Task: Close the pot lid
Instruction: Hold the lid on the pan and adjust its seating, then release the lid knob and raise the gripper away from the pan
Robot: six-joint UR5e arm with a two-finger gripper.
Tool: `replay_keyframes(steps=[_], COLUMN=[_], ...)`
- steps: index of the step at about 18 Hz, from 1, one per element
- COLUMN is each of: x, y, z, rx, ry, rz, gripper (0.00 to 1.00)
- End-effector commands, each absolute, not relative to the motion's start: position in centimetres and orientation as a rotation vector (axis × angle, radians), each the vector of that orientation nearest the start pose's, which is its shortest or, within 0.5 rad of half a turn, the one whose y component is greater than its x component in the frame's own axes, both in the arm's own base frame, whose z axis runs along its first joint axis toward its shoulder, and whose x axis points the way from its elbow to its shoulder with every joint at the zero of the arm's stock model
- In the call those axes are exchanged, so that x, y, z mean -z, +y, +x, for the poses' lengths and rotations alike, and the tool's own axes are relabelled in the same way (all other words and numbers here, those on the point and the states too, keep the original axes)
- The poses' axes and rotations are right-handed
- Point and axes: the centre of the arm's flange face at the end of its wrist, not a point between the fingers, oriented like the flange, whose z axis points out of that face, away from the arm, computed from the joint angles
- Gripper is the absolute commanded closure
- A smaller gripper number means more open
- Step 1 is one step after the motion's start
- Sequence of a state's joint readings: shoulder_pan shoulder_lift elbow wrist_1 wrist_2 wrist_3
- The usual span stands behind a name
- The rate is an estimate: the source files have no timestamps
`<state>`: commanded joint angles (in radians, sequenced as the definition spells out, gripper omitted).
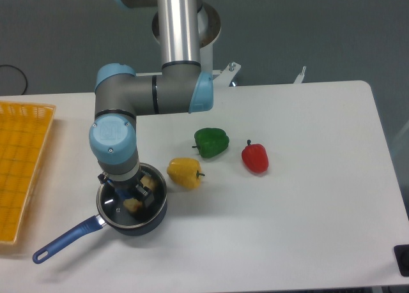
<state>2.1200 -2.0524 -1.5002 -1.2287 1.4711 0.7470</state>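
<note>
white table (307, 229), rounded corners, filling most of the view.
yellow pepper (185, 172): on the table, left of centre, stem towards the right edge.
green pepper (211, 142): near the middle of the table, closer to the far edge than the yellow pepper and just beside it.
red pepper (255, 157): right of the green pepper, a little apart from it, stem pointing to the far edge.
yellow plastic basket (19, 165): gridded floor, low rim, lying at the left edge of the table and cut off by the picture's side.
black cable (18, 76): curved loop beyond the far left corner.
</note>
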Motion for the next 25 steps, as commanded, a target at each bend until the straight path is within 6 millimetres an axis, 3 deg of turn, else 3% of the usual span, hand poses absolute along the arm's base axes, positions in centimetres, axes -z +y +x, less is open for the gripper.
replay_keyframes(steps=[7, 12, 17, 21, 25], x=[-27.4, -27.6, -28.5, -31.5, -33.1], y=[63.1, 63.2, 63.2, 62.2, 59.0], z=[-21.5, -21.4, -21.5, -21.9, -25.7], rx=[0.193, 0.179, 0.149, 0.101, -0.078], ry=[0.311, 0.328, 0.332, 0.316, 0.282], rz=[-3.118, -3.105, -3.082, -3.053, -3.124], gripper=[0.36, 0.01, 0.00, 0.00, 0.00])
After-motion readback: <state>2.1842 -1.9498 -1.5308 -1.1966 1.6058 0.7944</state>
